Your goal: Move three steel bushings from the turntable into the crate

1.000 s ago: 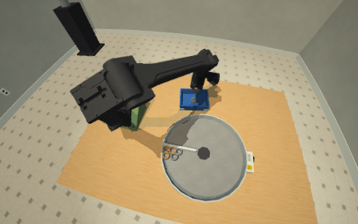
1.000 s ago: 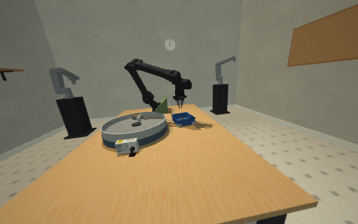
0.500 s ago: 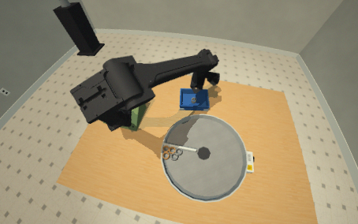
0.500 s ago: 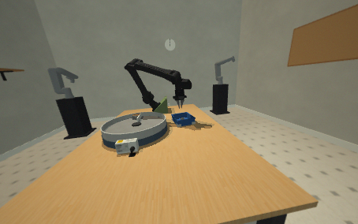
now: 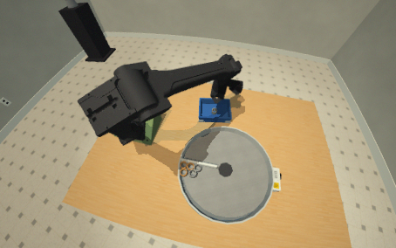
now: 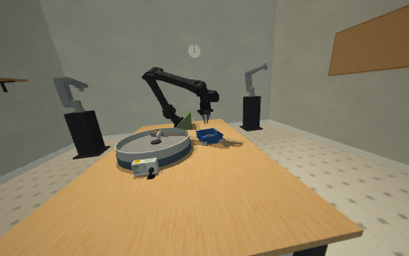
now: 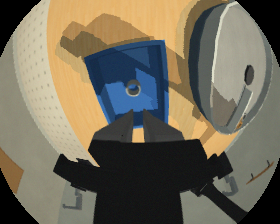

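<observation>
A blue crate (image 5: 215, 106) stands on the table just beyond the grey turntable (image 5: 226, 174). One steel bushing (image 7: 132, 88) lies on the crate floor, also showing in the top view (image 5: 214, 110). A cluster of several bushings (image 5: 189, 168), some orange-brass and some steel, sits at the turntable's left rim beside a radial bar (image 5: 205, 165). My gripper (image 7: 138, 112) hangs well above the crate (image 7: 131, 86), pointing down. Its fingers stand a narrow gap apart with nothing between them. It also shows in the exterior view (image 6: 204, 120) over the crate (image 6: 209, 132).
A green wedge block (image 5: 153, 128) stands by the arm's base, left of the crate. A small white control box (image 5: 276, 180) sits at the turntable's right edge. Two other arms on black pedestals (image 6: 78, 131) (image 6: 251, 113) stand on the floor beyond the table.
</observation>
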`<state>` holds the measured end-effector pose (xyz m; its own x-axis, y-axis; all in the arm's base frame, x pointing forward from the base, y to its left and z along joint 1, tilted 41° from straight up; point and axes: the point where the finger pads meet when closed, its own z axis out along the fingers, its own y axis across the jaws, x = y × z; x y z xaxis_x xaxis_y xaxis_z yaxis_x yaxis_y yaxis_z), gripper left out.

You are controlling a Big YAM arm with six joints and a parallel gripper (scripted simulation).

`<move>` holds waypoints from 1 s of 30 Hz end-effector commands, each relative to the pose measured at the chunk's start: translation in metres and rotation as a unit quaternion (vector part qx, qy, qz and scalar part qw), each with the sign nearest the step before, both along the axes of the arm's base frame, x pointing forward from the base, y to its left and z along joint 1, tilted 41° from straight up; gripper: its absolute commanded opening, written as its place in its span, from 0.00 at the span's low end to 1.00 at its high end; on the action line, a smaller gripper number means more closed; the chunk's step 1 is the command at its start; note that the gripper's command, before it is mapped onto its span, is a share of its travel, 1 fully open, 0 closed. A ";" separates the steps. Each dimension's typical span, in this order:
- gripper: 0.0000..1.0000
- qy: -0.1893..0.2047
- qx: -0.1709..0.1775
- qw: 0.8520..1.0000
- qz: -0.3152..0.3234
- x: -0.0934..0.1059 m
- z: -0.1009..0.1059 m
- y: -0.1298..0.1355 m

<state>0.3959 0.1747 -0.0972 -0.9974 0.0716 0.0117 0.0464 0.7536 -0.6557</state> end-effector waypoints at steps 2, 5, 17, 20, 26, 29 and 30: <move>0.14 -0.006 0.002 1.000 -0.002 0.003 0.005 0.007; 0.14 -0.006 0.002 1.000 -0.002 0.003 0.005 0.007; 0.14 -0.006 0.002 1.000 -0.002 0.003 0.005 0.007; 0.14 -0.006 0.002 1.000 -0.002 0.003 0.005 0.007; 0.13 -0.004 0.004 1.000 -0.003 0.004 0.016 -0.010; 0.13 -0.011 0.007 1.000 -0.003 0.001 0.034 -0.032; 0.13 -0.011 0.007 1.000 -0.003 -0.002 0.043 -0.043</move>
